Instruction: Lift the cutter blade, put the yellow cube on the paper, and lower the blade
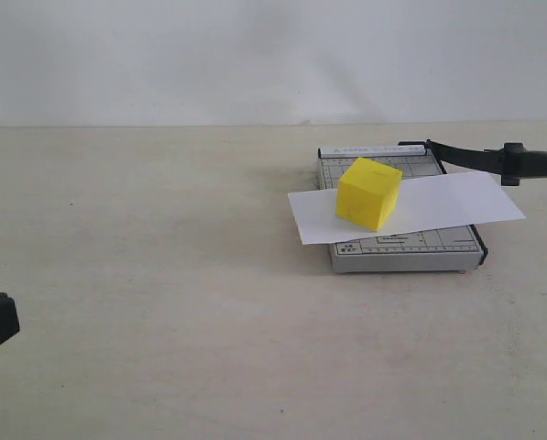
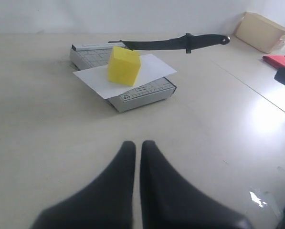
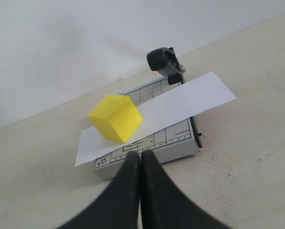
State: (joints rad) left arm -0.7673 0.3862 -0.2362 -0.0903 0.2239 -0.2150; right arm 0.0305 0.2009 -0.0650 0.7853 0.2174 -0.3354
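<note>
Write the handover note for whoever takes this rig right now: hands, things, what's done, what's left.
Left hand: shut, empty, over bare table, well short of the cutter.
Right hand: shut, empty, pointed at the cutter base; not seen in the exterior view.
Paper: lies across the base, overhanging both sides.
Yellow cube: sits on the paper, over the base.
Blade: raised, handle in the air, nothing holding it.
Done: blade up, cube placed.
Left: take the handle and lower the blade.
</note>
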